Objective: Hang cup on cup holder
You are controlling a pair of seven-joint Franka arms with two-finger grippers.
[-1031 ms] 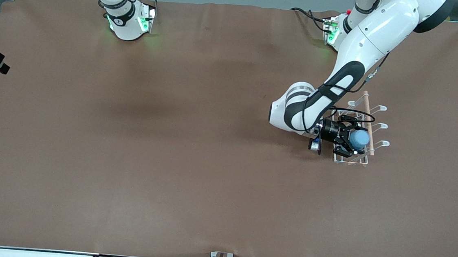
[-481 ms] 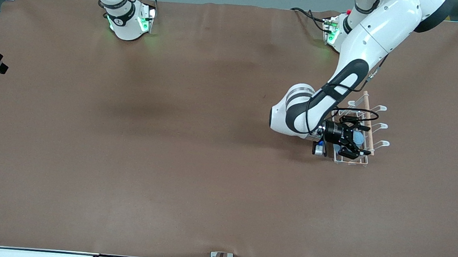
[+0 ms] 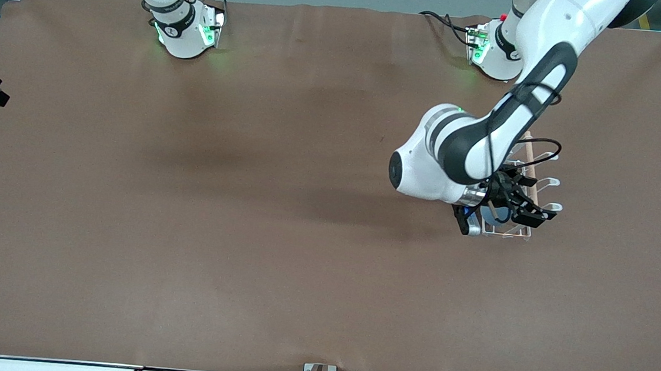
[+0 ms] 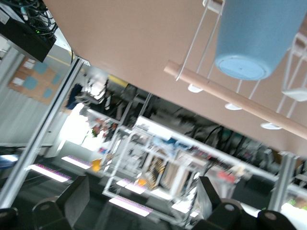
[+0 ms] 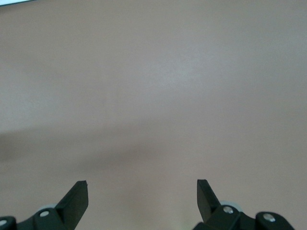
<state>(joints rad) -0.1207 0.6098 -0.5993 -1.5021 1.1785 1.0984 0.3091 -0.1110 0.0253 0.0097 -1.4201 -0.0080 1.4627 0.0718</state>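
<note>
The light-blue cup sits upside down on a prong of the white wire cup holder, just beside its wooden rod. In the front view the cup shows only as a blue patch under the left wrist, on the cup holder at the left arm's end of the table. My left gripper is open and empty over the cup holder, apart from the cup; in the left wrist view its fingers stand wide with nothing between them. My right gripper is open and empty over bare table.
The brown table mat covers the whole table. The right arm's base and the left arm's base stand along the table's edge farthest from the front camera. The right arm waits.
My left gripper opened and let go of the cup, which now stays on the cup holder. The left wrist turned and moved off the cup. The right arm has not moved.
</note>
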